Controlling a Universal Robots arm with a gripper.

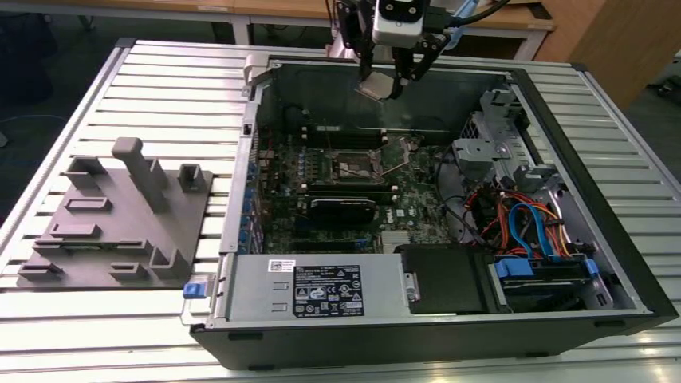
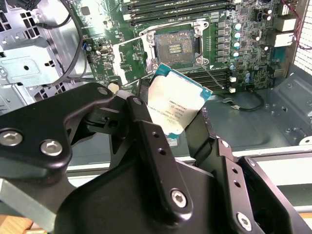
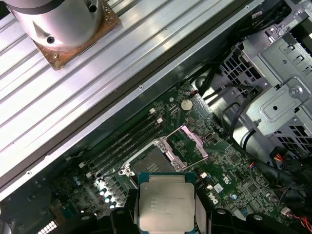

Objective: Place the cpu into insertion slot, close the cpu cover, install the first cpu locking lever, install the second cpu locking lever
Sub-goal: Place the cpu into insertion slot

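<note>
My gripper (image 1: 385, 84) hangs above the back wall of the open computer case, shut on the cpu (image 1: 378, 87). In both wrist views the cpu (image 2: 176, 105) (image 3: 165, 204) is a silver-grey square chip pinched by two edges between the black fingers (image 2: 146, 126). The insertion slot (image 1: 359, 166) (image 2: 176, 46) (image 3: 148, 163) lies bare on the green board, below and in front of the chip. Its cpu cover (image 3: 191, 144) (image 2: 127, 54) stands flipped open beside the socket. Thin locking levers (image 2: 213, 77) stick up, unlatched.
A grey fixture plate (image 1: 117, 219) with upright posts lies at the exterior view's left of the case. Inside the case are a black module (image 1: 340, 209), long memory slots (image 2: 185, 9), a power supply (image 1: 309, 291), a drive cage (image 1: 500, 140) and coloured cables (image 1: 527, 223).
</note>
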